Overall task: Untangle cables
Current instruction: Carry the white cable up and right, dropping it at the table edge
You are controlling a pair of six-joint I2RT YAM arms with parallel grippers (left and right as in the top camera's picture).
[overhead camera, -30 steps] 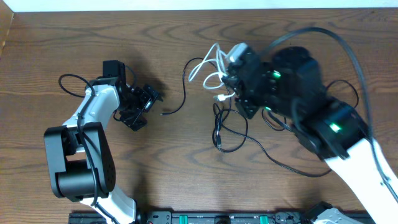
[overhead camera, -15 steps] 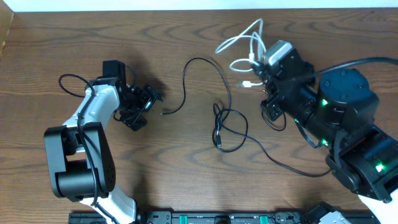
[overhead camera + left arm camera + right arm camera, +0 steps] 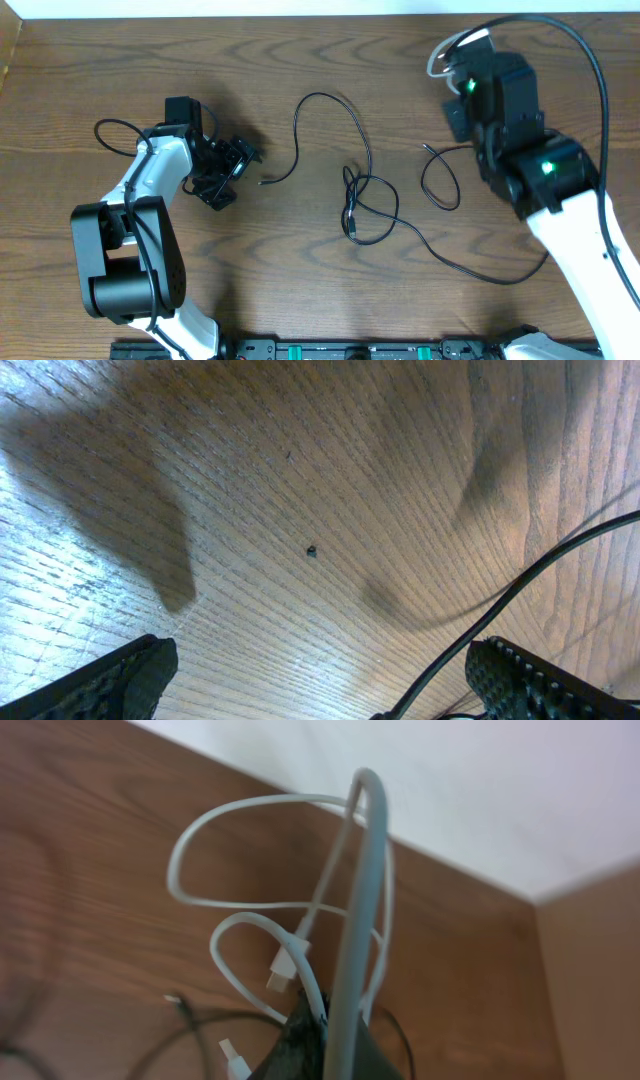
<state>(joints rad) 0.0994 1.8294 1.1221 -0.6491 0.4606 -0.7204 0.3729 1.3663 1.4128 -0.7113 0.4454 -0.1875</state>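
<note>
Your right pincer (image 3: pixel 310 1035) was clenched on the white cable (image 3: pixel 250 906) at the far right, seemingly clear of the black cable (image 3: pixel 360 180), which sprawled left-to-right across the counter (image 3: pixel 300 290), its left end nearest your released left pincer (image 3: pixel 236 160).

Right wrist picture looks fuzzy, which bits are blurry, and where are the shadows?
Right wrist view: the white cable has fairly sharp loops, and the table blurs toward the bottom left. Left wrist view: big soft shadows across the table, wood grain crisp. Overhead view: even light, everything sharp.
</note>
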